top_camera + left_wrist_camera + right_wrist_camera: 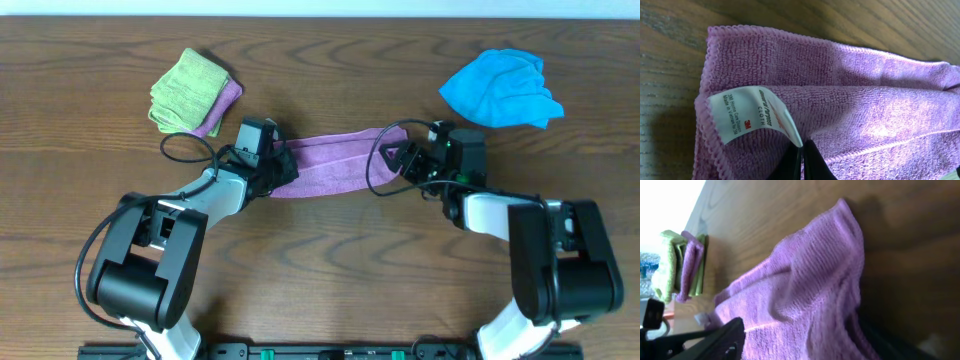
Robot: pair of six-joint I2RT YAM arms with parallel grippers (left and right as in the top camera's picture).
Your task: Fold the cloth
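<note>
A purple cloth lies as a long band on the wooden table, stretched between my two grippers. My left gripper is shut on its left end. In the left wrist view the closed fingertips pinch the cloth just beside its white label. My right gripper is closing on the right end. In the right wrist view the bunched cloth fills the gap between the fingers, and its far corner stands up off the table.
A folded green cloth on a folded purple one sits at the back left and also shows in the right wrist view. A crumpled blue cloth lies at the back right. Black cables loop near both wrists.
</note>
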